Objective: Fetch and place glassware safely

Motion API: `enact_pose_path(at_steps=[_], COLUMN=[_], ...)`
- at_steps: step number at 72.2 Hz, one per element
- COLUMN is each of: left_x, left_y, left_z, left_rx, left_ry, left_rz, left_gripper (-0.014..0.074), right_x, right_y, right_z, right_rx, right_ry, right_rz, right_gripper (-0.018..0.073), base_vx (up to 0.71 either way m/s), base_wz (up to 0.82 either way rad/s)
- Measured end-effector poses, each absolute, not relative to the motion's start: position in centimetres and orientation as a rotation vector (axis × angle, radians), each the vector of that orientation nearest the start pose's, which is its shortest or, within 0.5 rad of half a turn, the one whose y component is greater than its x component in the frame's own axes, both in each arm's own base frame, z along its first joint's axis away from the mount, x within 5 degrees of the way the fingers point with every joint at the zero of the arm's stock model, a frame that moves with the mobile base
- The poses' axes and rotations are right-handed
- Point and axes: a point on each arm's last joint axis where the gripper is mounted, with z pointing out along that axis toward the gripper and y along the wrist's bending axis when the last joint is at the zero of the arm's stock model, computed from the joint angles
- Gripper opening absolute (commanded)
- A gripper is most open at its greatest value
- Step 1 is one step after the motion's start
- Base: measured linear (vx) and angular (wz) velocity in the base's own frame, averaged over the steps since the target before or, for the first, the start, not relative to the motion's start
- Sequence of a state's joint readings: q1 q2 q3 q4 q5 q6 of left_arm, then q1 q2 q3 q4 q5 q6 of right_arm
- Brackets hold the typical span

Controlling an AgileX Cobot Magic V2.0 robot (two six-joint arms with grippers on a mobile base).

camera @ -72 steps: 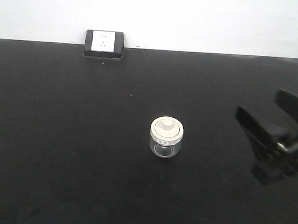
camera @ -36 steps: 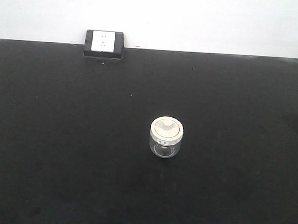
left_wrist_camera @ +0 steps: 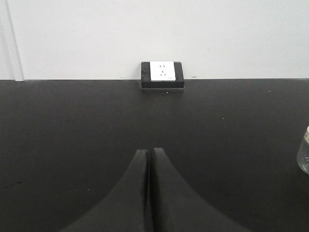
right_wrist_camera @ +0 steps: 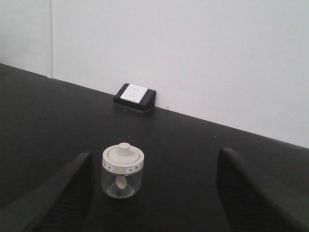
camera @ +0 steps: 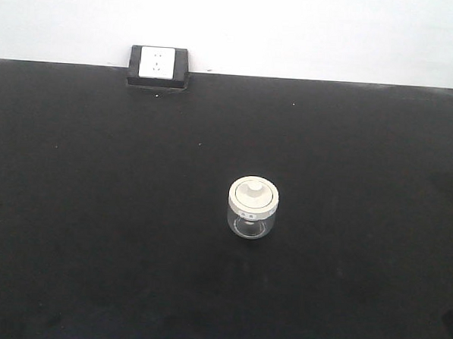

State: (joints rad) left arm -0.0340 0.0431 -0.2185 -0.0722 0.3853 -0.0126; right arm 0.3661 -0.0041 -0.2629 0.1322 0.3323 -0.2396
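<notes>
The glassware point(camera: 252, 209), a squat clear jar with a cream-white knobbed lid, stands upright near the middle of the black table point(camera: 95, 208). The tip of my right gripper shows at the lower right edge of the front view. In the right wrist view the jar point(right_wrist_camera: 122, 170) stands ahead of my right gripper point(right_wrist_camera: 154, 155), which is open wide; the jar sits closer to the left finger point(right_wrist_camera: 72, 188) and touches neither. My left gripper point(left_wrist_camera: 148, 152) is shut with nothing in it, low over bare table. Only a sliver of the jar point(left_wrist_camera: 304, 154) shows at the right edge of that view.
A black box with a white socket face point(camera: 157, 66) sits at the table's back edge against the white wall point(camera: 310, 29). It also appears as the socket box point(left_wrist_camera: 162, 75) in the left wrist view and the socket box point(right_wrist_camera: 135, 95) in the right.
Earlier the open right gripper showed at the right edge of the front view; it has since all but left that view. The jar has not moved.
</notes>
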Motion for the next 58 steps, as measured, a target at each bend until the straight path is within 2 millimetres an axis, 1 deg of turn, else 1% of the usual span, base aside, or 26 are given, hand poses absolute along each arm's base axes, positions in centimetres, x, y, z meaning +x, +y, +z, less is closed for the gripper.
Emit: enact_pose_path(at_steps=[1,5,9,10,11,12,16,17,58], left_x=[4.61,4.61,4.61,4.61,4.61,4.61,4.61,4.61,4.61], left_y=[-0.4,-0.4,-0.4,-0.4,-0.4,-0.4,-0.4,-0.4,-0.4], left_z=[24.89,24.89,24.89,24.89,24.89,24.89,24.89,24.89,24.89], left_rx=[-0.018,-0.018,-0.018,-0.018,-0.018,-0.018,-0.018,-0.018,-0.018], left_ry=[1.693,1.693,1.693,1.693,1.693,1.693,1.693,1.693,1.693], left_rz=[-0.108,-0.108,-0.108,-0.108,-0.108,-0.108,-0.108,-0.108,-0.108], left_gripper=[-0.0007,-0.0007,-0.0007,-0.0007,-0.0007,-0.0007,-0.0007,-0.0007,-0.0007], right_x=[3.21,3.21,3.21,3.21,3.21,3.21,3.21,3.21,3.19], right_y=[1.65,1.65,1.65,1.65,1.65,1.65,1.65,1.65,1.69], right_z=[27.02,27.02,27.03,27.03,27.04,27.04,27.05,27.05,26.96], right_rx=[-0.402,-0.402,-0.402,-0.402,-0.401,-0.401,-0.401,-0.401,-0.399], right_ry=[1.498,1.498,1.497,1.497,1.496,1.496,1.495,1.495,1.506], right_rz=[0.232,0.232,0.232,0.232,0.232,0.232,0.232,0.232,0.245], right_gripper=[0.04,0.0326,0.0206,0.019,0.0141,0.0125,-0.0003,-0.0017,-0.0008], base_vx=[0.0,0.0,0.0,0.0,0.0,0.0,0.0,0.0,0.0], base_wz=[0.0,0.0,0.0,0.0,0.0,0.0,0.0,0.0,0.0])
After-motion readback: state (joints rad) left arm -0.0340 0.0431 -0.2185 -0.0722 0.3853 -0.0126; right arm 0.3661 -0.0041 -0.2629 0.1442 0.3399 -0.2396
